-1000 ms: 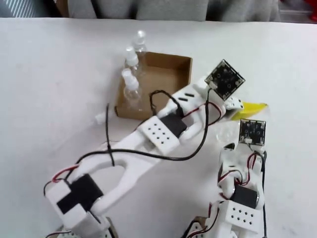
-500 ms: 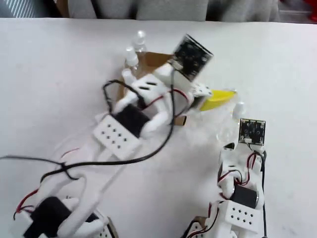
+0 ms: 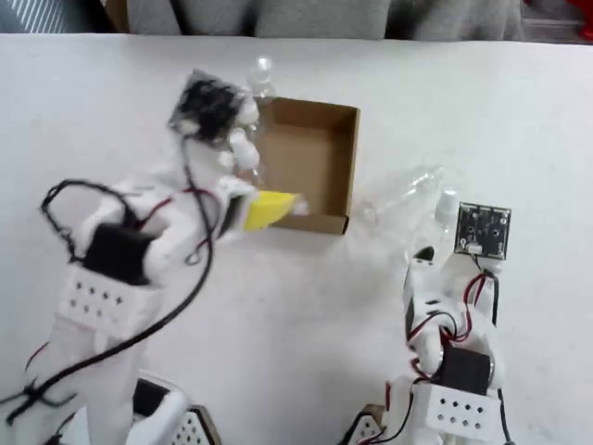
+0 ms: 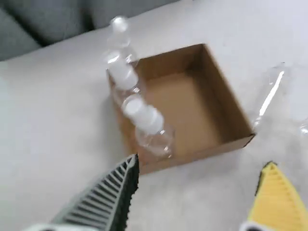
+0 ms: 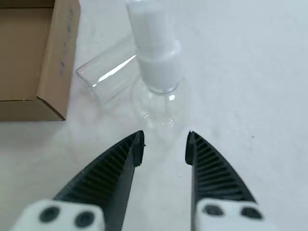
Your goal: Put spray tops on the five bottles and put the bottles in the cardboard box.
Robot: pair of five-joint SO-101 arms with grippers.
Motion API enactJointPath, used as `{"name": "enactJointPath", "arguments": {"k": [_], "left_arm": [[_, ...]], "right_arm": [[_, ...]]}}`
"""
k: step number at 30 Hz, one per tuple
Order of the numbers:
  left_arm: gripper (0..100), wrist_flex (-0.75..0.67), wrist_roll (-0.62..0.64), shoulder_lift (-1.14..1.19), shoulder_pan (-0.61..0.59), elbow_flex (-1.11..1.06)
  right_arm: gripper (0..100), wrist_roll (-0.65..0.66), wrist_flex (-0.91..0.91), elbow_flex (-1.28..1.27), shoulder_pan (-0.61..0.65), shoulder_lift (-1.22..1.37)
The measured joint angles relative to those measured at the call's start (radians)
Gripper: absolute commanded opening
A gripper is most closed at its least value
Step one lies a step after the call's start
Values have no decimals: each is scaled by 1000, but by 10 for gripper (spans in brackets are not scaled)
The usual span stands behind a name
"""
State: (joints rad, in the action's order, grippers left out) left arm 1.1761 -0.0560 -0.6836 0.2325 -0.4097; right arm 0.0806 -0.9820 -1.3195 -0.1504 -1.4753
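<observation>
Left arm: lifted over the left half of the desk, elbow bent. Left hand spread wide, empty, one grey and one yellow finger far apart, hanging just off the near left corner of the cardboard box. Right arm: low by the desk's near edge. Right hand parted to a narrow gap, gripping nothing.

Along the box's left wall: a row of three bottles with white tops, upright, the farthest one past the far corner. Inside the wall: the other two. Between box and right arm: a clear tube-like piece lying on its side.

Just beyond the right hand's tips, not between them: the bottle with spray top, upright on the desk, right beside the clear piece, outside the box and near its right wall.
</observation>
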Motion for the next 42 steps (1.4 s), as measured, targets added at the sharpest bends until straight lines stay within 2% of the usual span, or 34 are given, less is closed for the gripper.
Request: {"name": "enactJointPath", "arguments": {"k": [8,13,18,23,30,36,42], "left_arm": [[378,-75,-117,-442,-345,-514],[378,-124,-161,-730,-471,-842],[378,-161,-167,-957,-493,-1109],[380,-161,-167,-1119,-502,-1223],[380,-163,-221,-1134,-502,-1244],[378,-258,-230,-1134,-502,-1286],[378,-267,-230,-1134,-483,-1286]], "right_arm": [[123,0,-34,37,34,0],[126,54,-9,-18,43,0],[127,112,77,-133,71,0],[136,135,143,-232,120,0],[314,184,276,-344,135,0],[271,178,285,-344,135,-2],[250,178,284,-344,78,-64]]}}
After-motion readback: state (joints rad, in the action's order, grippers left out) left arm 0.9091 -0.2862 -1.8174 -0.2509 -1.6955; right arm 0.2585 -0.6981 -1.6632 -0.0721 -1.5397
